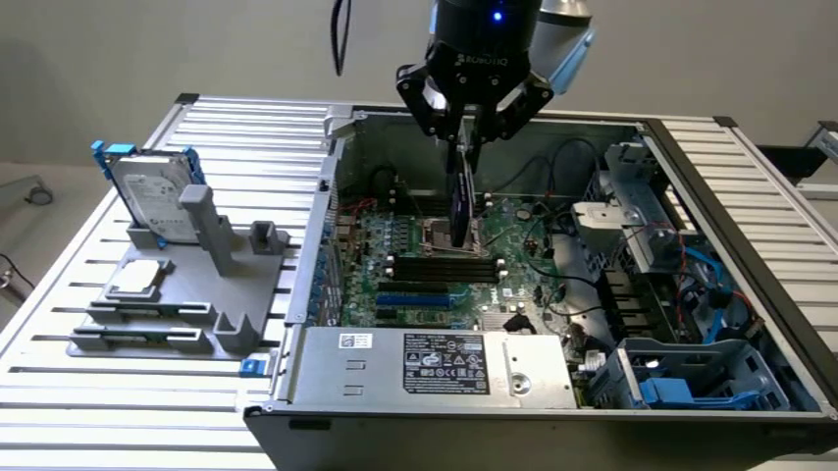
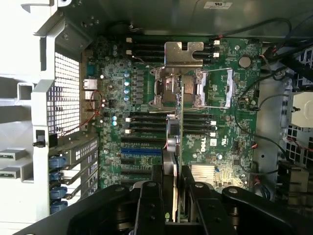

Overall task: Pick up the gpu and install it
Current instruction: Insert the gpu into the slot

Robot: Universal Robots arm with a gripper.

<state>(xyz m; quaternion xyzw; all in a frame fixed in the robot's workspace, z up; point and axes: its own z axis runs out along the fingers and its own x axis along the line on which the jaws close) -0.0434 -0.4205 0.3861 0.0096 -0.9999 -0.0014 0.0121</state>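
Observation:
My gripper (image 1: 465,132) is shut on the top edge of the gpu (image 1: 458,201), a thin card that hangs upright below it inside the open computer case (image 1: 328,216). In the wrist view the gpu (image 2: 179,142) appears edge-on between the two black fingers (image 2: 150,196), with its green board on one side and a dark cover on the other. It is held above the motherboard (image 2: 112,122), over the area between the processor socket (image 2: 176,88) and the blue expansion slot (image 2: 142,152). I cannot tell whether its lower edge touches the board.
A grey fixture (image 1: 171,319) at the exterior view's left holds a silver hard drive in a blue frame (image 1: 151,191) and a small square processor chip (image 1: 137,278). Inside the case are a power supply (image 1: 433,363), drive cages (image 1: 654,226) and loose cables (image 1: 576,285).

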